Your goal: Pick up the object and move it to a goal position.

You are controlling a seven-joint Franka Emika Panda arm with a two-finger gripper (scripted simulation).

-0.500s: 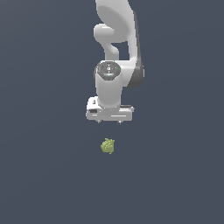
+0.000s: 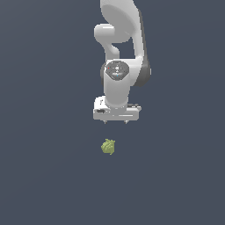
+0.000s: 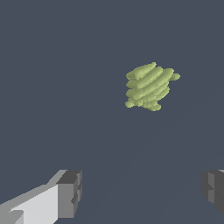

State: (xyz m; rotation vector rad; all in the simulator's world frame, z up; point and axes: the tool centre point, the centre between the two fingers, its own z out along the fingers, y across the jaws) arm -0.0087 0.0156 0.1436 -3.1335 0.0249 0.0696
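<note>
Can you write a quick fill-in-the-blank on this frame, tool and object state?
1. The tool has its jaws ____, holding nothing.
2. The small yellow-green lumpy object lies ____ the tool in the exterior view, apart from it.
3. The object's surface looks ____, in rows, in the wrist view.
4. The arm's casing is coloured ____.

Missing words: open; below; ridged; white

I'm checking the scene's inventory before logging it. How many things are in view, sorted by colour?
Yellow-green: 1, the lumpy object on the floor.
White: 1, the robot arm with its gripper.
Total: 2.
</note>
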